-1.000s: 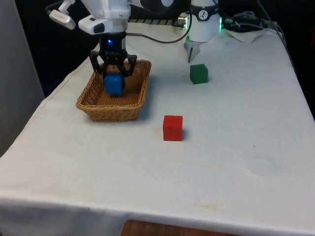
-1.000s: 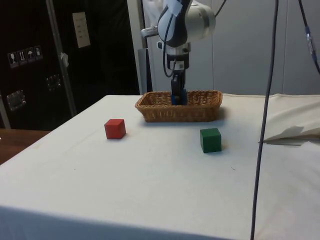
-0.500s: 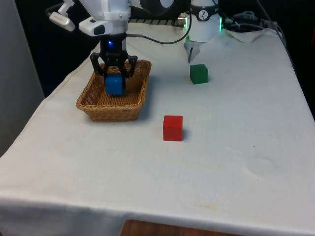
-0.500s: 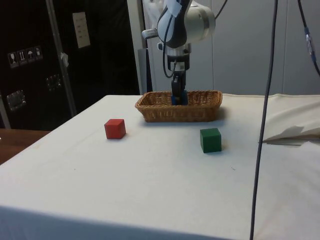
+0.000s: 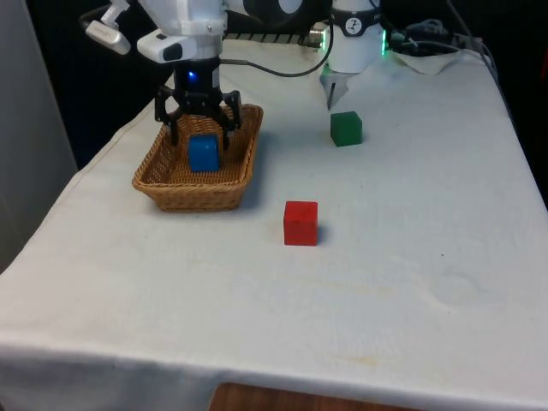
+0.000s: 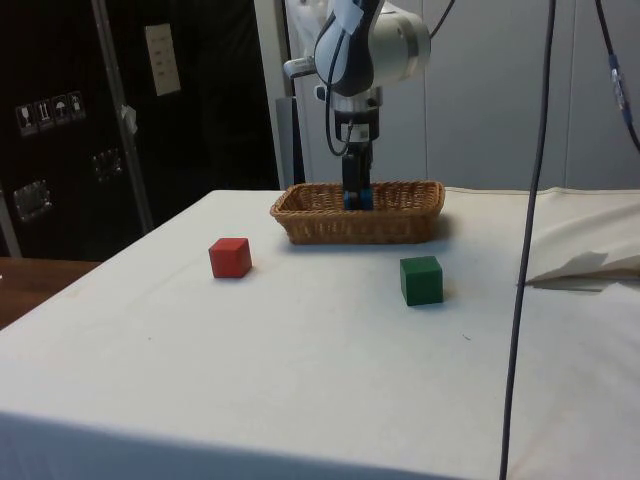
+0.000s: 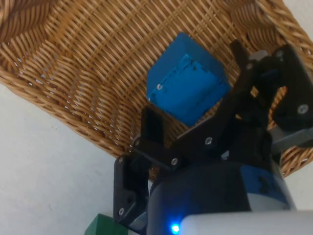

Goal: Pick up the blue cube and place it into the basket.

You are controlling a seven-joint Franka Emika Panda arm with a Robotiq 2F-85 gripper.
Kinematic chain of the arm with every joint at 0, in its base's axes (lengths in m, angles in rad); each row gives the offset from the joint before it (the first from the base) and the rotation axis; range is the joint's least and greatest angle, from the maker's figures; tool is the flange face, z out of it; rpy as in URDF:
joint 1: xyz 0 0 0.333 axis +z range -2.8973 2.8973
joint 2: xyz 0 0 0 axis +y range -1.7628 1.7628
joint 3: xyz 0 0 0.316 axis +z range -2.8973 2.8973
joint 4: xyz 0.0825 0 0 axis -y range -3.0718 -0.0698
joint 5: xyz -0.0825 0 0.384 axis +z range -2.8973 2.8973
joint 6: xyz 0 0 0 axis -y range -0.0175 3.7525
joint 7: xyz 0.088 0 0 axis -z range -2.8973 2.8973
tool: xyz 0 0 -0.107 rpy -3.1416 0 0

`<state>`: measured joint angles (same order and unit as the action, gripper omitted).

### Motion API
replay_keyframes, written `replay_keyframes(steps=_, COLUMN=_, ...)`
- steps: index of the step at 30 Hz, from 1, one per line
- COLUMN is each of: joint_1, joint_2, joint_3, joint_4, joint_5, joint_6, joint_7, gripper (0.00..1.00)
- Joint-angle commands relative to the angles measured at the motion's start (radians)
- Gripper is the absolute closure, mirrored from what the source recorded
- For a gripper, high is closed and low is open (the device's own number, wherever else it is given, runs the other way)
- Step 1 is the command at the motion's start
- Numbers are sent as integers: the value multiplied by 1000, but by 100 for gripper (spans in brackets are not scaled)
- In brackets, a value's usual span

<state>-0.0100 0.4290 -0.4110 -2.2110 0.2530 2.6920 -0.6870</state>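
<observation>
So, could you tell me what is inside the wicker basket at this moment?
The blue cube lies in the basket on its woven floor, with the open gripper just above it. The floor under the cube is covered, so nothing can be told there.

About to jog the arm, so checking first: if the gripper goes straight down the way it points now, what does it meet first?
Most likely the blue cube, which lies in the basket directly below the open gripper. The wrist view shows the cube between and beyond the fingers. How big the gap is cannot be told.

A red cube (image 5: 300, 223) sits mid-frame in the front view; a green cube (image 5: 346, 128) sits upper centre.
</observation>
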Motion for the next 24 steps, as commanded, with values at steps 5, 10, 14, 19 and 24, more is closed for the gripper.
replay_keyframes(steps=5, joint_1=0, joint_2=0, joint_3=1, joint_4=0, joint_5=0, joint_6=0, joint_7=-1, gripper=0)
replay_keyframes(steps=10, joint_1=2, joint_2=-17, joint_3=-4, joint_4=-1, joint_5=-2, joint_6=-11, joint_7=0, gripper=0)
replay_keyframes(steps=14, joint_1=2, joint_2=-36, joint_3=-6, joint_4=-3, joint_5=-3, joint_6=-21, joint_7=0, gripper=0)
replay_keyframes(steps=19, joint_1=0, joint_2=-66, joint_3=-7, joint_4=-3, joint_5=0, joint_6=-48, joint_7=0, gripper=0)
replay_keyframes(steps=24, joint_1=2, joint_2=-105, joint_3=-11, joint_4=-9, joint_5=-1, joint_6=-73, joint_7=3, gripper=0)
